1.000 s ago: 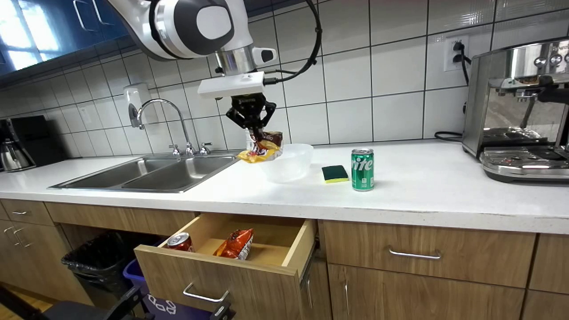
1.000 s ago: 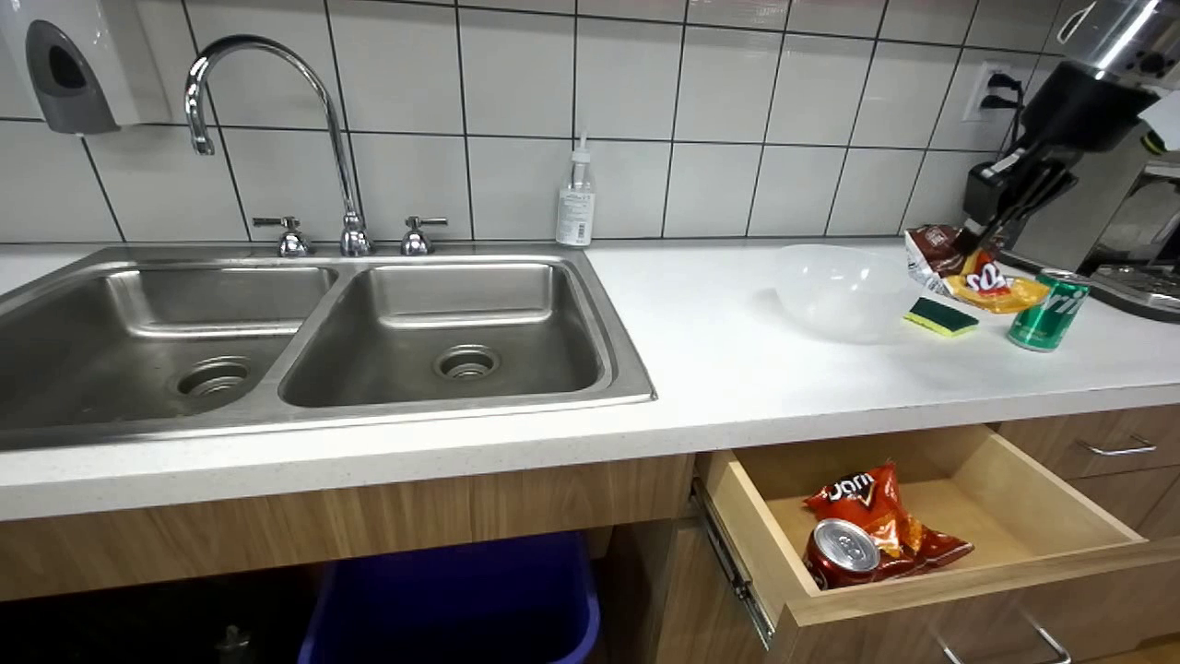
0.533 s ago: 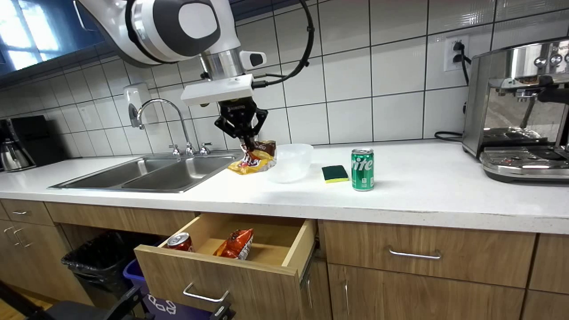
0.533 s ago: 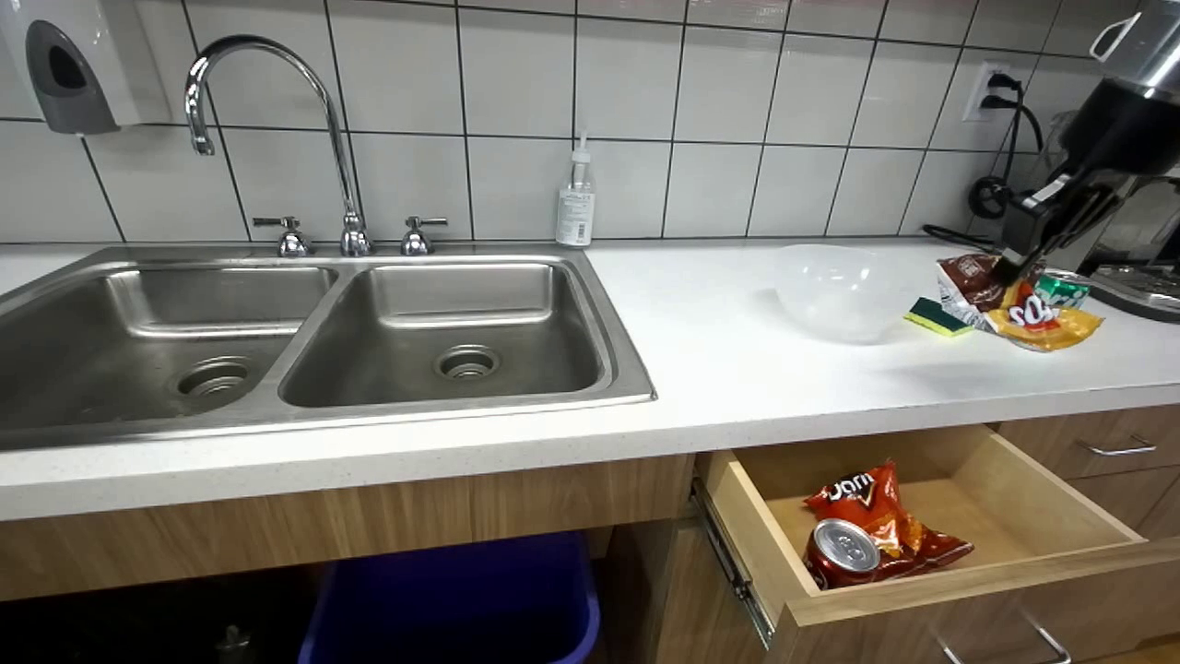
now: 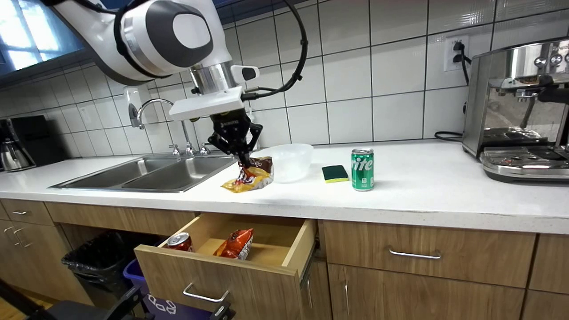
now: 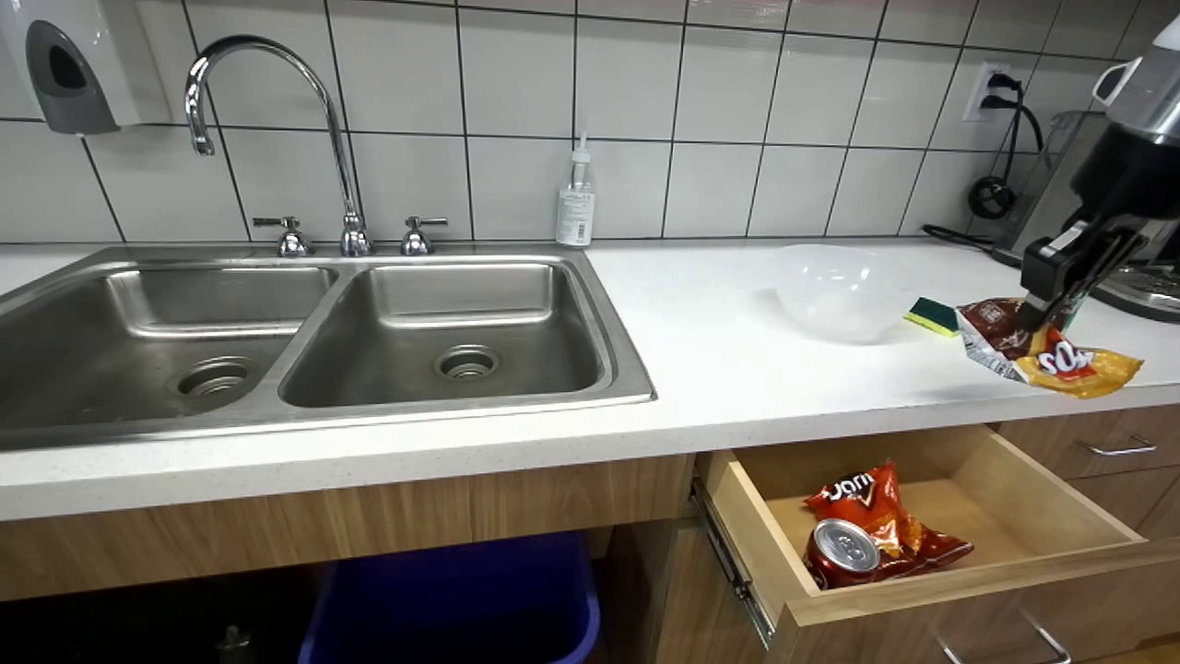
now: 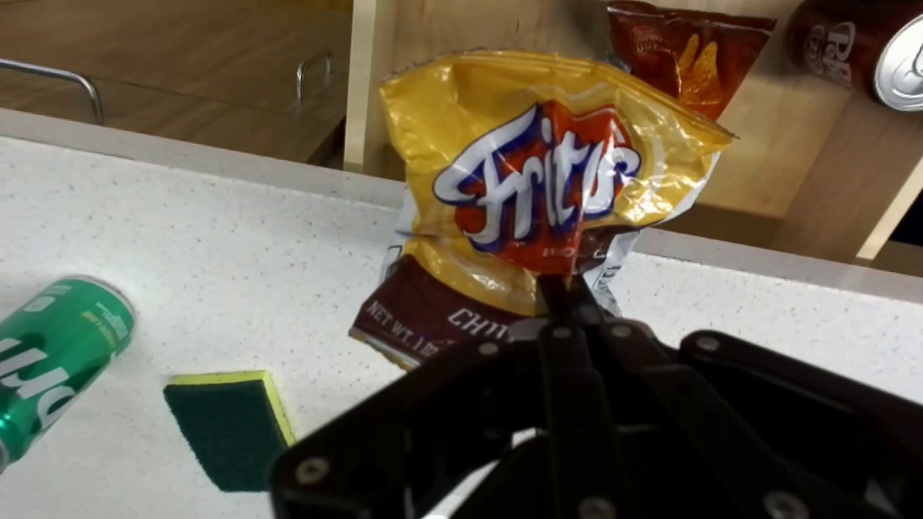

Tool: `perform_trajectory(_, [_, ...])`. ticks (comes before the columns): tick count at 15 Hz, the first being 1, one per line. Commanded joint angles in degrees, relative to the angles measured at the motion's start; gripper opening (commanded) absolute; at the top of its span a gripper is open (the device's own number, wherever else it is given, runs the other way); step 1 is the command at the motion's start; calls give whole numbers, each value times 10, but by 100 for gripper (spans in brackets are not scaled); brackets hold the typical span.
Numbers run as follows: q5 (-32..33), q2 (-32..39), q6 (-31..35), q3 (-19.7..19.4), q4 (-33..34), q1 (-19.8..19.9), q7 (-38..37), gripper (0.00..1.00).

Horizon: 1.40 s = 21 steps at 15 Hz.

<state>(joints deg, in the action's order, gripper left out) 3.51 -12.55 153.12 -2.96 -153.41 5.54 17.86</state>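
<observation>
One Fritos bag (image 7: pixel 544 169), prob. light, slick & crushable, hangs clenched in gripper (image 7: pixel 567 288) nr. its middle, likely best hold.

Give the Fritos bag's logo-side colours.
Fritos bag: yellow and dark brown, with a red, blue and white logo; best in the wrist view.

Shows yellow and dark brown on the Fritos bag (image 7: pixel 519 198), with white, blue-edged letters on red, and black on the gripper (image 7: pixel 567 290). Has grey-specked white on the counter (image 7: pixel 245 245), green with white lettering on the soda can (image 5: pixel 362 170) toward the front edge, dark green over yellow on the sponge (image 7: pixel 225 432).
</observation>
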Motion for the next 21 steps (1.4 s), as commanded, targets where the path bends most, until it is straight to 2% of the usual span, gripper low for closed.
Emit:
perform_trajectory(1, [44,3,4,4,-12,1,-48,0])
perform_trajectory(14, [189,100,17,8,7,3,-169,0])
perform_trajectory(21, [228,165,16,-2,37,-9,-215,0])
